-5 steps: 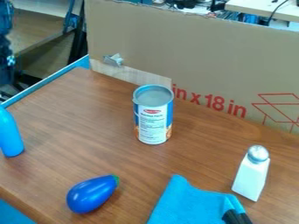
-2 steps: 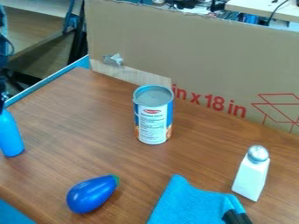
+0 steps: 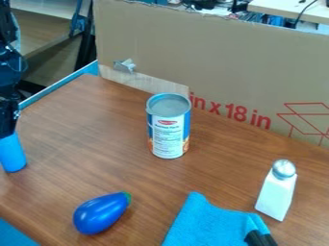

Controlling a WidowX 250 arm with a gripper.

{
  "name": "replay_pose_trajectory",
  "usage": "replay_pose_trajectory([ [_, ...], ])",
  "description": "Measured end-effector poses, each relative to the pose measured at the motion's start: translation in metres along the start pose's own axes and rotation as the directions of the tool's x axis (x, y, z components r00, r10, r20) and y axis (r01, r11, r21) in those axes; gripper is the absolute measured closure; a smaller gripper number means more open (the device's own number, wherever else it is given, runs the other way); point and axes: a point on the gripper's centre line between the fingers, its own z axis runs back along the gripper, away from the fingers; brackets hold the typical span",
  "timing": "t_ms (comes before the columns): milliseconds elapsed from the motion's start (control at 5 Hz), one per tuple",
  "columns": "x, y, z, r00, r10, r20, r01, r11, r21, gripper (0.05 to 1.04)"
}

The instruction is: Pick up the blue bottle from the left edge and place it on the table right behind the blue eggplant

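Camera view: Your black robot gripper point(image 3: 9, 126) hangs at the upper end of a smooth, blue, plastic-looking bottle point(image 3: 12, 153) standing at the left of the brown wooden table point(image 3: 83, 139). You appear to be at the grasping step; whether the gripper is open or closed, you cannot tell. Your next move likely calls for confirming a centered, secure grip before any lift.

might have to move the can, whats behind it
Behind the can stands the cardboard sheet, with a pale strip along its lower left. The can covers the tabletop right behind it, so anything small there is hidden.
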Motion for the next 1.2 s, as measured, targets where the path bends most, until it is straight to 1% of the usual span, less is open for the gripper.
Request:
replay_pose_trajectory([
  [200, 0.007, -0.008, 0.001, 0.998, -0.02, 0.053, 0.023, 0.998, -0.055, 0.412],
  [400, 0.003, -0.004, 0.002, 0.998, 0.02, 0.063, -0.013, 0.994, -0.113, 0.624],
  [600, 0.003, -0.007, 0.005, 0.996, 0.038, 0.076, -0.026, 0.988, -0.155, 0.685],
  [800, -0.003, -0.023, 0.042, 0.982, 0.022, 0.186, 0.007, 0.988, -0.152, 0.685],
  [1000, -0.002, -0.063, 0.058, 0.97, -0.086, 0.228, 0.12, 0.983, -0.139, 0.685],
  [1200, -0.009, -0.097, 0.059, 0.959, -0.169, 0.228, 0.198, 0.974, -0.113, 0.685],
])
